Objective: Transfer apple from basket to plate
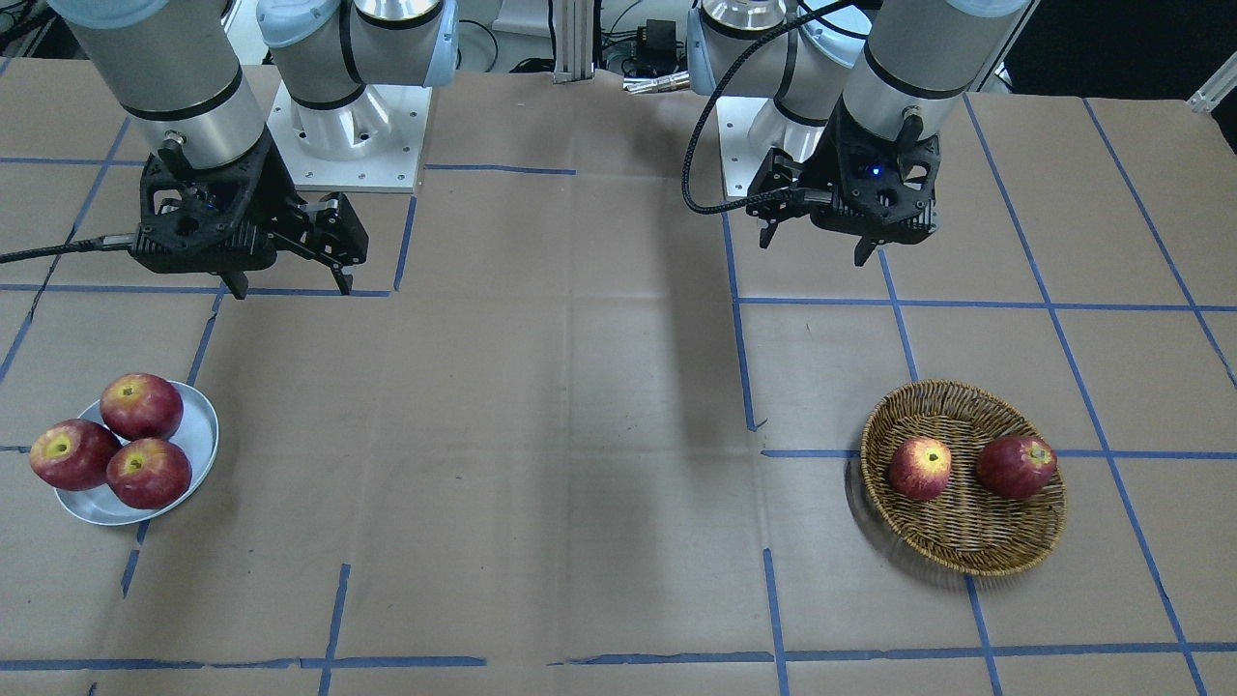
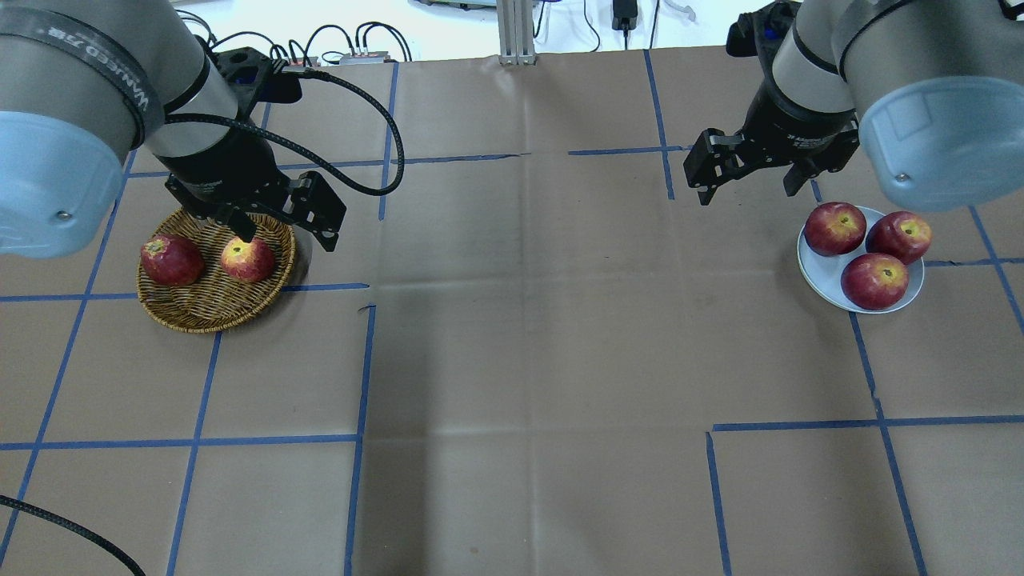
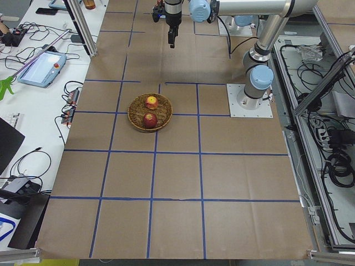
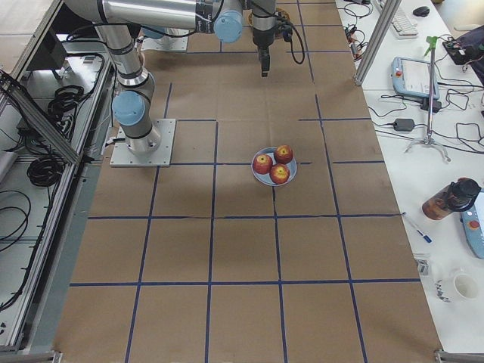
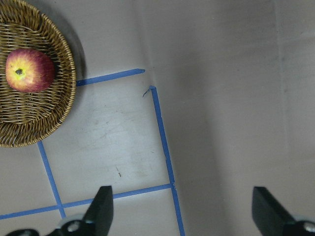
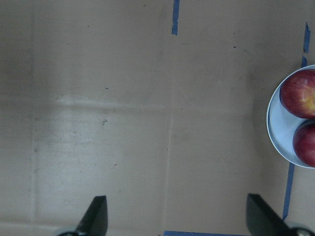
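The apple, pinkish-red with a yellow blush, lies in the wicker basket beside a dark red apple. It also shows in the overhead view and the left wrist view. My left gripper hangs open and empty above the table, off the basket's rim on the robot's side. The pale plate holds three deeper-red apples. My right gripper hangs open and empty, high and to the side of the plate.
The table is covered in brown paper with a grid of blue tape lines. The arms' base plates stand at the robot's edge of the table. The basket and the plate sit far apart, at opposite ends.
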Available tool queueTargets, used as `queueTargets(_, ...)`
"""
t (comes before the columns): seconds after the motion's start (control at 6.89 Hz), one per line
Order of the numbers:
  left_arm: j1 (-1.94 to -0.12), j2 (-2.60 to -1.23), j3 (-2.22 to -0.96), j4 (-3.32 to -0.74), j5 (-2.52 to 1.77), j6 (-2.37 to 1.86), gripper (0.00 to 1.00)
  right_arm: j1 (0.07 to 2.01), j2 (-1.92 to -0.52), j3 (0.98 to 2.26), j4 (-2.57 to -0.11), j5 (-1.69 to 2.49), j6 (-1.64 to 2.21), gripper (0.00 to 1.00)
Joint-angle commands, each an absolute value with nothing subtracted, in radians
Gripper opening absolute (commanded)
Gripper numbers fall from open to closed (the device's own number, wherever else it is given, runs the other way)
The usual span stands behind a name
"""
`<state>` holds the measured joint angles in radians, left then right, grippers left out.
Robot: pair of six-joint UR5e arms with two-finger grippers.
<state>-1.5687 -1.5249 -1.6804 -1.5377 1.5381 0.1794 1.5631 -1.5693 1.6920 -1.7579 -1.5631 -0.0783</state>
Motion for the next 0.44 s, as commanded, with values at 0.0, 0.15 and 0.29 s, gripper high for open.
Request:
queueTargets(0.0,-1.566,-1.522,-1.681,-1.536,1.537,0.184,0.99,1.563,-1.569,1.692,-1.758,-1.563,-0.078,1.00)
queueTargets(0.15,-1.566,-1.522,-1.681,-1.531,1.534,0.184,0.99,1.563,-1.569,1.692,-1.758,-1.563,-0.078,1.00)
queueTargets(0.29,-1.565,-1.526,-1.684,-1.520,1.535,0.189,0.99,1.563,-1.569,1.692,-1.758,-1.563,-0.078,1.00)
